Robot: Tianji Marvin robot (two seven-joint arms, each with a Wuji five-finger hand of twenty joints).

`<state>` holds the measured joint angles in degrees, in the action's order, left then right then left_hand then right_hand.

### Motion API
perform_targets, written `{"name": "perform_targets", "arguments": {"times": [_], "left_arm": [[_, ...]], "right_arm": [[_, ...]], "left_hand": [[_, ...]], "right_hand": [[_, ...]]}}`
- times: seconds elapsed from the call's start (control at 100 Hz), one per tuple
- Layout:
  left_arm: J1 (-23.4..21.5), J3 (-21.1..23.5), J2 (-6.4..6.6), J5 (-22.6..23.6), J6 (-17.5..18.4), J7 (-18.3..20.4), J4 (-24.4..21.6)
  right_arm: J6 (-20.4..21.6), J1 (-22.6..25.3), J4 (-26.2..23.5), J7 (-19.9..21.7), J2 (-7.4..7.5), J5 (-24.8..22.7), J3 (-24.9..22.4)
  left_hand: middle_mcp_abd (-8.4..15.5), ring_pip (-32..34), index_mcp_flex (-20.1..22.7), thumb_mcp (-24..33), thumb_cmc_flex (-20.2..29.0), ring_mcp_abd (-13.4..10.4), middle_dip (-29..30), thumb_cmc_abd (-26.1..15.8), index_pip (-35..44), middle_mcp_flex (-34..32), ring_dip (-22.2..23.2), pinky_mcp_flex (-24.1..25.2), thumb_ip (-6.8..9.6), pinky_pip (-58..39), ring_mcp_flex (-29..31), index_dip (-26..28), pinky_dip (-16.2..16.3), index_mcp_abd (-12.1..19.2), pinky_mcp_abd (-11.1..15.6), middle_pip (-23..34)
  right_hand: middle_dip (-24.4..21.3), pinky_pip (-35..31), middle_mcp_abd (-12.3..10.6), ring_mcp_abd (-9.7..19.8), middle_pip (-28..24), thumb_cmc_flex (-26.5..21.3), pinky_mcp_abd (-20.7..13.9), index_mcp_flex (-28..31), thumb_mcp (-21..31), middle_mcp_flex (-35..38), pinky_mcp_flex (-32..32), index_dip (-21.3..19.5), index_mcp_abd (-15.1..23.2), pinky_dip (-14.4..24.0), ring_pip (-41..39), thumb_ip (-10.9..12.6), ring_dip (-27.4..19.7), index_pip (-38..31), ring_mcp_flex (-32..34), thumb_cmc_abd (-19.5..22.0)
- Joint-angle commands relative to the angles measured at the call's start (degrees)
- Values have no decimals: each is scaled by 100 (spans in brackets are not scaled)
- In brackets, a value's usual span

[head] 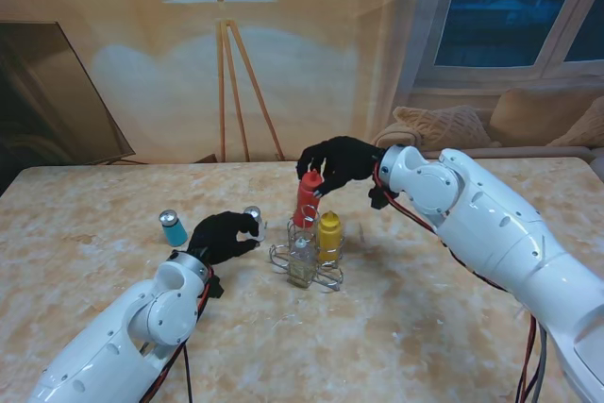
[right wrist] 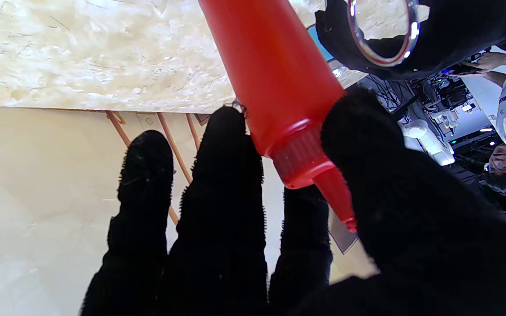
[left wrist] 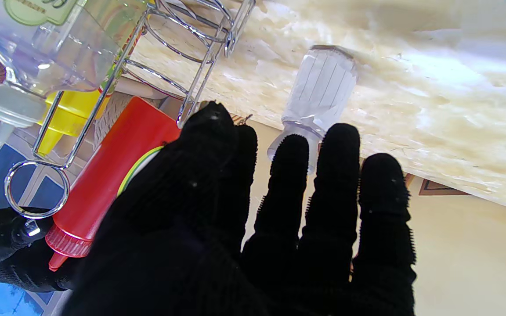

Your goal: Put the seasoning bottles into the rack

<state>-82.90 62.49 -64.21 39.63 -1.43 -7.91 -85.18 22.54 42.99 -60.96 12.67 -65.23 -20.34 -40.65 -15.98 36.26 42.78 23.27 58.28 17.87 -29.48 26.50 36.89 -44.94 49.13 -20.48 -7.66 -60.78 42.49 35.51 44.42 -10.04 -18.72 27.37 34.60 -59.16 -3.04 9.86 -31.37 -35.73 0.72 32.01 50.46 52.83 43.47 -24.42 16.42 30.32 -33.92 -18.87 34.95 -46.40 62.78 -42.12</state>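
My right hand [head: 335,165] is pinching the red squeeze bottle with the pointed nozzle [head: 307,199] just under its ribbed cap, thumb on one side and fingers [right wrist: 226,145] on the other. The bottle is held up, slightly tilted, over the far side of the chrome wire rack [head: 304,261], its lower part behind the wire loops; it is not yet set down. The rack sits near the middle of the beige marble-patterned table [head: 94,233]. In it, the yellow squeeze bottle [head: 329,236] stands on the right and the clear glass bottle with pale liquid [head: 301,263] stands in the ring nearest to me, so the red bottle is hemmed in by both.

My left hand [head: 223,236] is spread and holds nothing, fingers [left wrist: 338,149] extended toward the small clear shaker with a silver cap [head: 253,222], which stands on the table just left of the rack. From the left wrist, the fingertips are beside the shaker; whether they touch it I cannot tell. The small teal bottle with a silver cap [head: 173,228] stands farther left, well apart from the rack.

The tabletop left of the teal bottle, right of the rack and nearer to me is bare. The far table edge lies well beyond the rack.
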Motion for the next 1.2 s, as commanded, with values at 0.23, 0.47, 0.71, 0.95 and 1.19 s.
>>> {"name": "perform_targets", "arguments": {"times": [0.23, 0.47, 0.71, 0.95, 1.19], "left_arm": [[-7, 17, -14, 2, -5, 62, -6], [7, 5, -18, -13, -20, 65, 3], [4, 6, -16, -2, -19, 61, -1], [1, 12, -16, 7, -15, 54, 0], [2, 8, -16, 10, -15, 55, 1]], "right_arm": [[233, -158, 213, -27, -130, -106, 332], [365, -205, 279, -60, -135, -175, 448], [471, -271, 363, -74, -153, -201, 576], [492, -243, 335, -112, -139, -275, 571], [545, -279, 410, -106, -157, -263, 665]], "left_hand": [[84, -60, 19, -15, -39, -33, -27, -36, 106, -84, -32, 36, -84, 27, 109, -18, -70, 48, 44, 52], [78, -61, 22, -24, -40, -28, -26, -41, 107, -84, -31, 37, -85, 25, 106, -18, -68, 46, 40, 51], [74, -57, 16, -30, -33, -33, -25, -41, 105, -80, -30, 43, -82, 28, 109, -20, -68, 50, 32, 48], [86, -57, 15, -27, -25, -31, -26, -36, 106, -83, -31, 34, -80, 23, 109, -20, -66, 58, 33, 51], [79, -58, 24, -31, -31, -27, -27, -38, 115, -84, -31, 43, -82, 29, 105, -17, -68, 48, 45, 53]], "right_hand": [[264, 42, -516, 169, -7, -579, -150, 752, 576, 370, 53, -336, 1133, -55, 88, 159, 167, -1321, 117, 400], [256, 44, -573, 178, 21, -524, -153, 773, 631, 408, 50, -313, 1189, -57, 114, 135, 166, -1327, 131, 308], [153, 57, -693, 189, 137, -514, -166, 820, 678, 484, 43, -218, 1257, -64, 212, 118, 112, -1265, 117, 292], [116, 56, -702, 179, 206, -531, -171, 850, 687, 525, 48, -170, 1278, -67, 265, 110, 102, -1241, 125, 298], [98, 107, -643, 161, 279, -481, -149, 757, 689, 471, -11, -128, 1198, -90, 348, 100, 73, -1211, 79, 277]]}}
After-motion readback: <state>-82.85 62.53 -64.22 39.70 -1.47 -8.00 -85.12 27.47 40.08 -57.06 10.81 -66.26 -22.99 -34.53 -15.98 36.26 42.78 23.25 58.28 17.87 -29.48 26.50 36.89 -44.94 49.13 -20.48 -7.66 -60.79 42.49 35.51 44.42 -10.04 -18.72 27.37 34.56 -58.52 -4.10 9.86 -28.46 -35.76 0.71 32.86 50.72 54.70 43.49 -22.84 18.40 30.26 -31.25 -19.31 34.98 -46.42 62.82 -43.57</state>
